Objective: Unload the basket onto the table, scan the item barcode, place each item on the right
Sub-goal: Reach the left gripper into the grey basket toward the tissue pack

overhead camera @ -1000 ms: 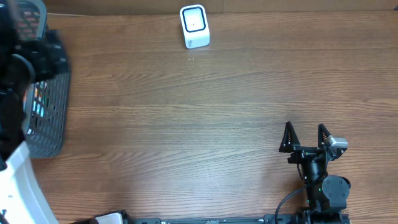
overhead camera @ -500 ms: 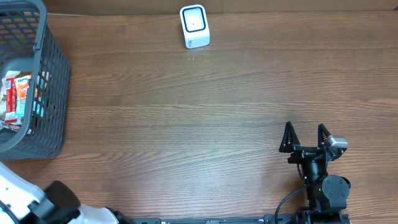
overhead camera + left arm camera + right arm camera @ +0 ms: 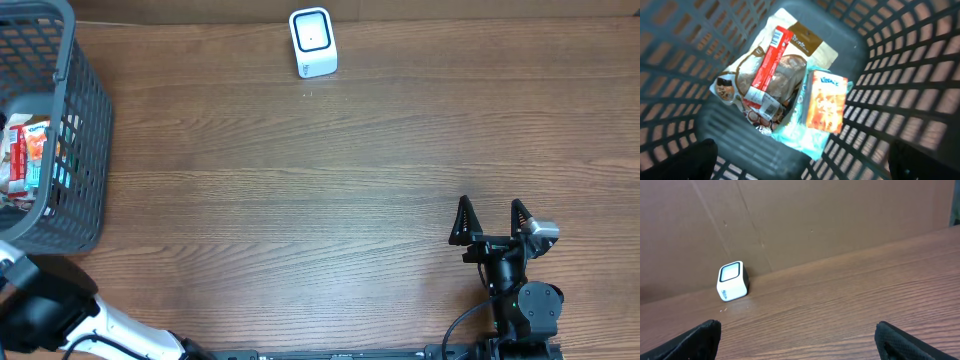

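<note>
Several snack packets lie in the grey mesh basket (image 3: 88, 140) at the table's left edge. In the left wrist view a red packet (image 3: 767, 65) with a barcode label lies on a tan pouch (image 3: 807, 44), beside an orange packet (image 3: 826, 100) and a teal one (image 3: 792, 136). My left gripper (image 3: 804, 162) hangs open high above them, holding nothing. A white scanner (image 3: 312, 42) stands at the table's far edge and also shows in the right wrist view as a small scanner (image 3: 733, 281). My right gripper (image 3: 490, 215) rests open near the front right, empty.
The basket walls (image 3: 900, 75) surround the packets on all sides. A brown cardboard wall (image 3: 815, 220) stands behind the scanner. Part of my left arm (image 3: 45, 315) shows at the bottom left corner of the overhead view.
My left arm has swung from over the basket toward the bottom left of the overhead view, uncovering the basket. The right arm has not moved.
</note>
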